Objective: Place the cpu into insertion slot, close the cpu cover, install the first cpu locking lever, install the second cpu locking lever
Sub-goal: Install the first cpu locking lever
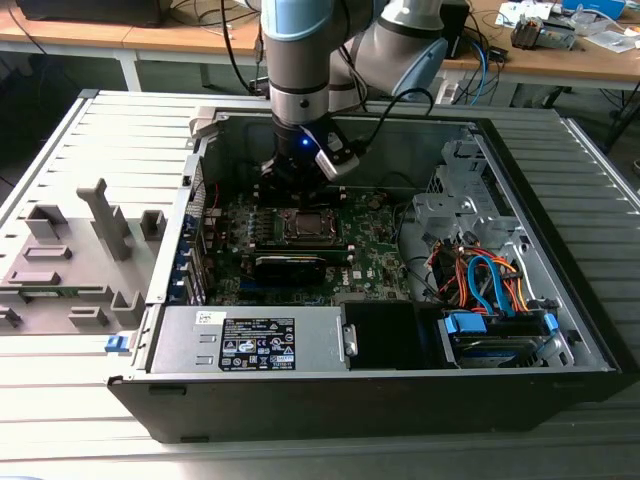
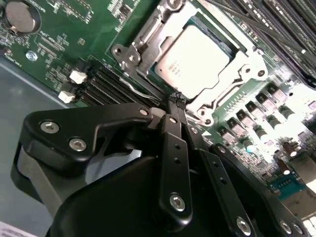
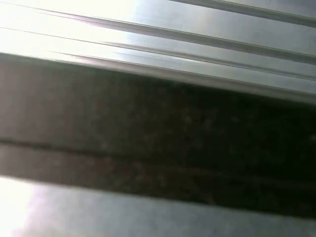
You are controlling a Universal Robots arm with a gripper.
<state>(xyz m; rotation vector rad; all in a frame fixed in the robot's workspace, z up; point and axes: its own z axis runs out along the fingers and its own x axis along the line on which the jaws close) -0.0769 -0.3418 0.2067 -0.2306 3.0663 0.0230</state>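
Observation:
The cpu (image 2: 195, 57) lies flat in the insertion slot (image 1: 305, 225), its silvery face up. The cpu cover (image 2: 247, 66), a silver-grey metal frame, lies down around the chip. In the second wrist view my gripper (image 2: 177, 100) is shut, its black fingers (image 2: 173, 143) pressed together with nothing seen between them. Their tips sit at the socket's edge, close to a thin metal rod (image 2: 143, 93) running along that side. In the exterior view the gripper (image 1: 289, 192) hangs inside the open computer case, just behind the socket.
A long black card (image 1: 290, 265) lies in front of the socket. The power supply (image 1: 250, 340) stands at the case's front, and a drive cage with orange and blue cables (image 1: 485, 285) is on the exterior view's right. Grey fixtures (image 1: 70, 260) stand outside on the exterior view's left.

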